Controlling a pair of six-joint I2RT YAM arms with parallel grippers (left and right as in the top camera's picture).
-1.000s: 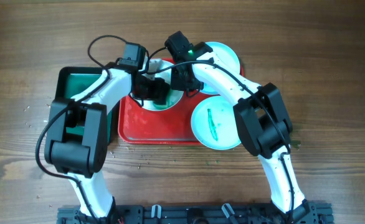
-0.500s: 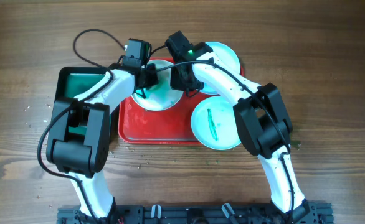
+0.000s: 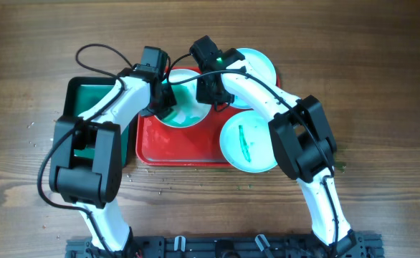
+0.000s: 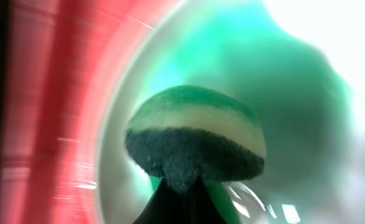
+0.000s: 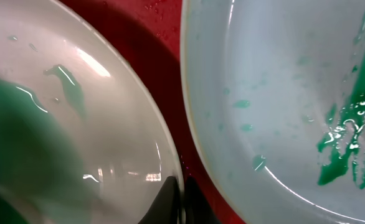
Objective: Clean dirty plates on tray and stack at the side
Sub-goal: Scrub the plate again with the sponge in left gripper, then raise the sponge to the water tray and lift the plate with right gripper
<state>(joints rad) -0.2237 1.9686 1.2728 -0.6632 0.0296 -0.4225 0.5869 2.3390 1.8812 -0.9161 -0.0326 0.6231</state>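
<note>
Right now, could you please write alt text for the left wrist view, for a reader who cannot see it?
Blurred close-up: a rounded sponge, green and cream above a dark scouring layer, held by the left gripper in front of a white plate smeared with green. The red tray fills the left edge.

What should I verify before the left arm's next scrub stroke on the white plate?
1. Round layered green-and-white sponge held in the left gripper: ok.
2. Right gripper pinching the rim of the white round plate: ok.
3. White round plate clean: not ok, green film is spread across it.
4. That plate sitting inside the red rectangular plastic tray: ok.
5. Near pale aqua round plate clean: not ok, green streak on it.
6. Stacking spot beside the tray: cannot tell.
</note>
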